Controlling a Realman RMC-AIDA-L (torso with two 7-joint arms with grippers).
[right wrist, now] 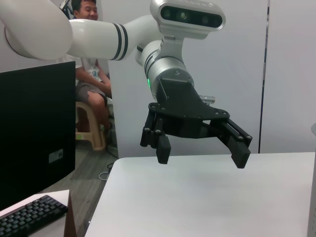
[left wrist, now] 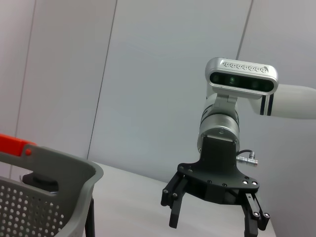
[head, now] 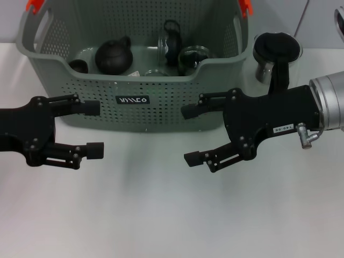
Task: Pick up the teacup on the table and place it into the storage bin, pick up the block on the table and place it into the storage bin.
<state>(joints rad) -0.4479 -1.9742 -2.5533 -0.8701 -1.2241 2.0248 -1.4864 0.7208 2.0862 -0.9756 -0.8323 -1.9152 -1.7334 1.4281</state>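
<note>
The grey perforated storage bin (head: 161, 91) stands at the back of the white table (head: 161, 215). Inside it, at the left, lies a small dark teacup (head: 79, 65) beside a round dark teapot (head: 114, 55). No block shows in any view. My left gripper (head: 94, 129) hovers open and empty in front of the bin's left part. In front of the bin's right part, my right gripper (head: 191, 134) is also open and empty. The left wrist view shows the right gripper (left wrist: 212, 224) and the bin's rim (left wrist: 59, 168). In the right wrist view the left gripper (right wrist: 201, 156) hangs above the table.
Glass pieces (head: 191, 56) and a black-handled glass vessel (head: 171, 40) also lie in the bin. A glass jug with a black lid (head: 271, 51) stands just right of the bin. Past the table's left edge there is a monitor (right wrist: 34, 133), a keyboard (right wrist: 29, 217) and a seated person (right wrist: 86, 74).
</note>
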